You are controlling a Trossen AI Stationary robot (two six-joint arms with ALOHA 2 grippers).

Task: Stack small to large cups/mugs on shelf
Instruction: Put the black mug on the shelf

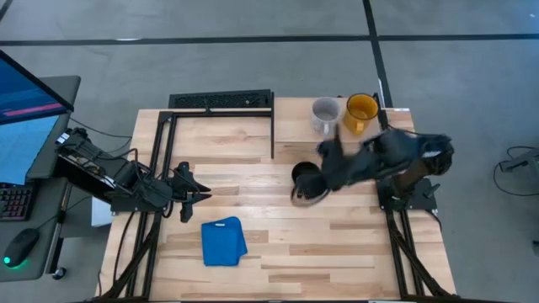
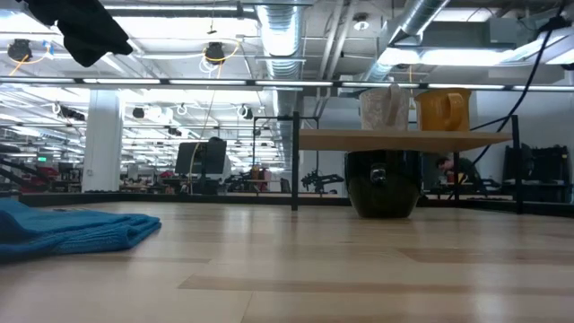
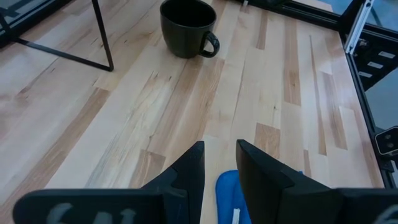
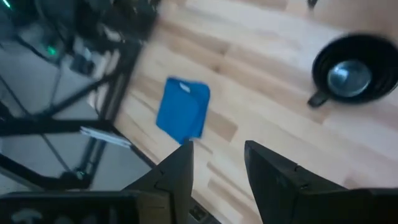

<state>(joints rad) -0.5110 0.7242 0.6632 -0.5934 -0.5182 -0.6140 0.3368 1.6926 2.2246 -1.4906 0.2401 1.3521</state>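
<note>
progress: pale grey-white ceramic mug [image 1: 324, 115] and yellow mug [image 1: 362, 110] side by side on raised light-wood shelf [image 1: 290, 118], unstacked | glossy black handled mug [image 1: 305, 178] on tabletop | right gripper [image 4: 217, 163] above it, parted, empty | left gripper [image 3: 219, 163] waiting, parted, empty

I'm being watched straight down from overhead, with the whole table [image 1: 278, 244] in frame, and level from tabletop height. My wrist cameras are looking past my own fingers. All four are sharing the black mug [image 1: 305, 175] and the blue cloth [image 1: 223, 241].
</note>
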